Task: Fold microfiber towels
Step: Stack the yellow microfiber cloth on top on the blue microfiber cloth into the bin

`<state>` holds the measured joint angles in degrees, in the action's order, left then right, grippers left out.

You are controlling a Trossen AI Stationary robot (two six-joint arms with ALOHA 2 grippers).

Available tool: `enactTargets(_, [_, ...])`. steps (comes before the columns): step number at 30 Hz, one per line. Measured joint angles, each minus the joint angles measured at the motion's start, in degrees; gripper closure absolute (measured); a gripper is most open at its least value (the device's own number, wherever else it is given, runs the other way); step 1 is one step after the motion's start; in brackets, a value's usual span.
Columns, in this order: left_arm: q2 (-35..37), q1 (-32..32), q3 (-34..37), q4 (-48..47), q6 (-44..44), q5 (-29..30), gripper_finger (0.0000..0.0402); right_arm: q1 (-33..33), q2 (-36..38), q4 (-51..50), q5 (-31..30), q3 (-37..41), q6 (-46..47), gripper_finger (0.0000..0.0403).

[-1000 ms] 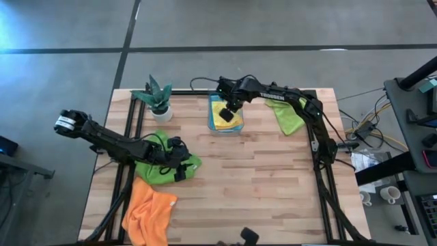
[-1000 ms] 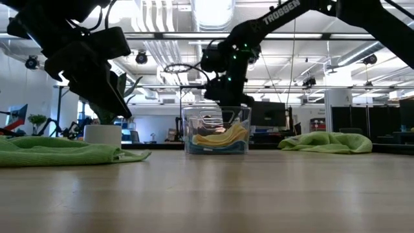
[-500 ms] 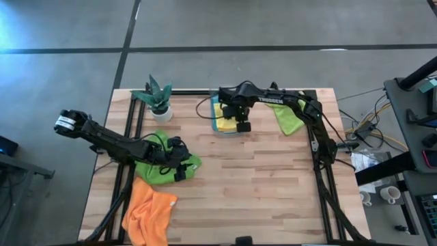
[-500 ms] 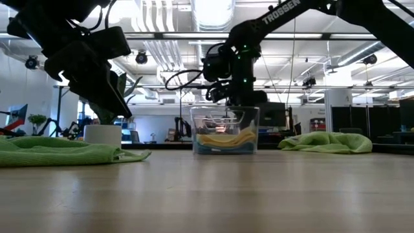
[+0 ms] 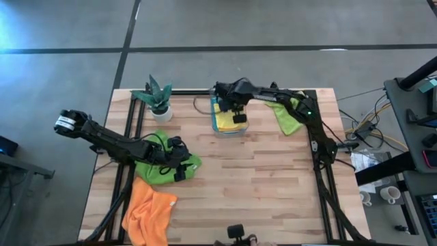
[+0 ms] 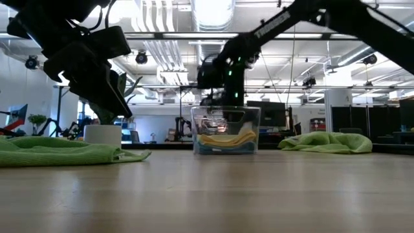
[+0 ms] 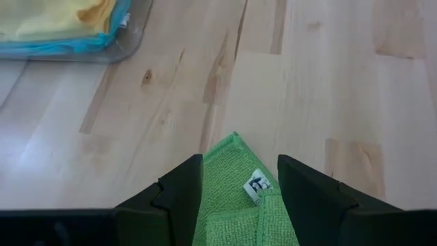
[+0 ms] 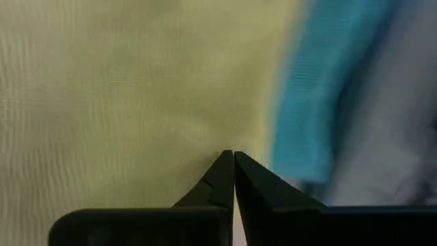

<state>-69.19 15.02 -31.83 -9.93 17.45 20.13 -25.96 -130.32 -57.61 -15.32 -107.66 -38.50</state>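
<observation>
Straddling the soft, limp darker green microfiber towel (image 7: 235, 205) at its tagged corner—likely the best hold—the left end effector (image 7: 239, 188) stands apart; the right end effector (image 8: 233, 179), pressed together, hovers over the yellow towel (image 8: 123, 89).

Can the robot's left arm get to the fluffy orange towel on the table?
Probably yes. The left gripper hovers open over the darker green microfiber towel, and the crumpled orange microfiber towel lies right beside it on the wooden table, with nothing lying between them.

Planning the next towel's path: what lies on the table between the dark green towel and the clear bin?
Bare wood only, seen in the high view: nothing lies between the dark green towel and the clear bin.
</observation>
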Motion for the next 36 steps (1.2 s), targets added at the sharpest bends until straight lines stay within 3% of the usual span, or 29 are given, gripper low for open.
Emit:
enactTargets(9, [0.00,-0.12,0.04,0.02,-0.01,1.63,0.0227,0.40,-5.70,-2.94,-1.02,-2.48,2.17,0.0394])
enactTargets(19, [0.00,-0.30,0.09,0.45,-0.19,1.83,0.0227,0.74,3.34,-5.26,-0.08,-9.59,2.29,0.0394])
enactTargets(21, [0.00,-0.30,0.09,0.45,-0.13,1.82,0.0227,0.53,4.35,-5.11,2.69,-9.57,2.27,0.0394])
enactTargets(25, [0.00,-0.30,0.07,0.41,0.17,1.36,0.0227,0.09,5.05,-4.75,13.72,-9.05,1.49,0.0394])
enactTargets(29, [0.00,-0.28,0.07,0.41,0.26,0.01,0.0227,-0.58,1.71,-5.31,20.38,-7.45,-0.35,0.0394])
enactTargets(33, [0.00,-0.23,0.04,0.41,0.30,-3.18,0.0227,-1.26,-3.08,-5.52,19.39,-6.94,-0.34,0.0394])
enactTargets(36, [0.00,-0.23,0.04,0.39,0.25,-3.20,0.0227,-1.22,-5.62,-4.94,12.33,-7.19,0.32,0.0394])
